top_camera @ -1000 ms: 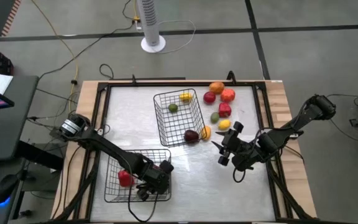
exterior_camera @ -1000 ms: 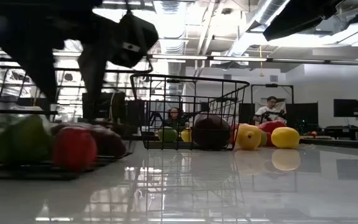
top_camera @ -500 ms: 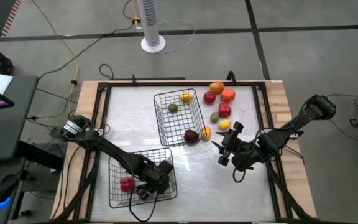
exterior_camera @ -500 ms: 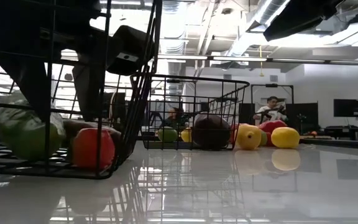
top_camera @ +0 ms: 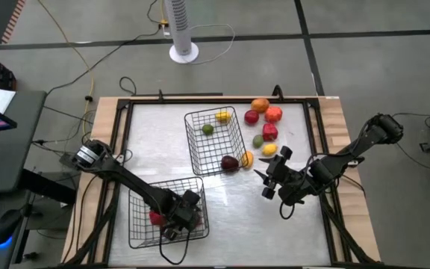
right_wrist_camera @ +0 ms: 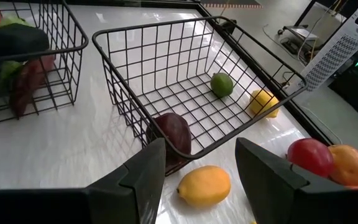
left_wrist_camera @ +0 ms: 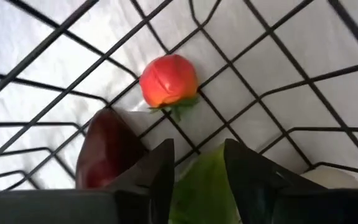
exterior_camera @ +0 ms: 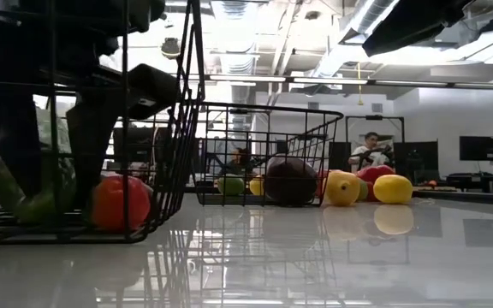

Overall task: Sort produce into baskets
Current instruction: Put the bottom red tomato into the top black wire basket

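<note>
My left gripper [top_camera: 184,211] reaches down into the near-left wire basket [top_camera: 136,224] and is shut on a green piece [left_wrist_camera: 201,186]. A red-orange piece [left_wrist_camera: 168,79] and a dark maroon piece [left_wrist_camera: 107,149] lie on the basket floor beside it. My right gripper [top_camera: 269,181] hovers open and empty, right of the far basket [top_camera: 200,161]. That basket holds a green piece [top_camera: 208,129], a yellow piece [top_camera: 222,116] and a maroon piece [top_camera: 230,163]. More produce [top_camera: 269,132] lies on the table to its right. My left gripper has the green piece [left_wrist_camera: 197,177] between its two fingers, coming from above and pointing down into the basket. In the low view the green piece [exterior_camera: 20,201] sits low between the dark fingers, at the basket floor. Which part of it the fingers hold is hidden by them.
Several loose red, orange, yellow and green pieces lie between the far basket and the table's right frame [top_camera: 316,134]. A yellow piece [right_wrist_camera: 204,185] lies just outside the far basket. A white fan [top_camera: 183,30] stands beyond the far edge. People sit in the room behind [exterior_camera: 371,150].
The near-left basket has shifted and turned a little on the table. In the low view its right wall now stands taller and slanted. My left gripper has gone slightly toward the table's left edge inside it. My right gripper has kept still.
</note>
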`<state>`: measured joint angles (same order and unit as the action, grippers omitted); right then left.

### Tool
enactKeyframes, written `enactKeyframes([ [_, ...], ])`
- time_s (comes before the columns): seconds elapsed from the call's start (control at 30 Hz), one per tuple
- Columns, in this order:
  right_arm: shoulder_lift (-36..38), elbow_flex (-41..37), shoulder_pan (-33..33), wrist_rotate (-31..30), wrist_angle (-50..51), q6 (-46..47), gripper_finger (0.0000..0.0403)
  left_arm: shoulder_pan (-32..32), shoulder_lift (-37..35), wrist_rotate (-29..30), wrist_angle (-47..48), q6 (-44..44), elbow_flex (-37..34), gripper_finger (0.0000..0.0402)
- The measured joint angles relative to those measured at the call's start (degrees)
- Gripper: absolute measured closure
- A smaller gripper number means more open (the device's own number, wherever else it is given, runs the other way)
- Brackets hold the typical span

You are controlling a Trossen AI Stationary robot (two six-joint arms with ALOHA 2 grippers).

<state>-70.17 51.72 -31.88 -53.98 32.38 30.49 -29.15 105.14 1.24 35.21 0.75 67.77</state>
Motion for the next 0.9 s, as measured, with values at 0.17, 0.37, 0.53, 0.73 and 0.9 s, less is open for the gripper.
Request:
enactKeyframes([
  [0.17, 0.00, 0.00, 0.00, 0.00, 0.02, 0.08, 0.0182, -2.00, -0.44, 3.14, 0.19, -2.35, 0.02, 0.0274],
  [0.37, 0.00, 0.00, -0.02, 0.03, 0.11, 0.14, 0.0182, -3.84, -0.52, 4.02, 0.51, -1.63, 0.07, 0.0274],
  [0.53, -0.13, 0.00, -0.02, 0.05, 0.18, 0.60, 0.0182, -3.57, -0.91, 4.02, 3.55, -0.52, 0.09, 0.0274],
  [0.73, -0.39, 0.00, 0.00, 0.24, 0.59, 0.97, 0.0182, -2.84, -7.42, 6.08, 3.96, -0.46, 0.09, 0.0274],
  [0.9, -0.39, 0.00, 0.00, 0.22, 0.65, 0.95, 0.0182, -2.92, -12.04, 7.66, -3.98, -0.91, -1.93, 0.0274],
])
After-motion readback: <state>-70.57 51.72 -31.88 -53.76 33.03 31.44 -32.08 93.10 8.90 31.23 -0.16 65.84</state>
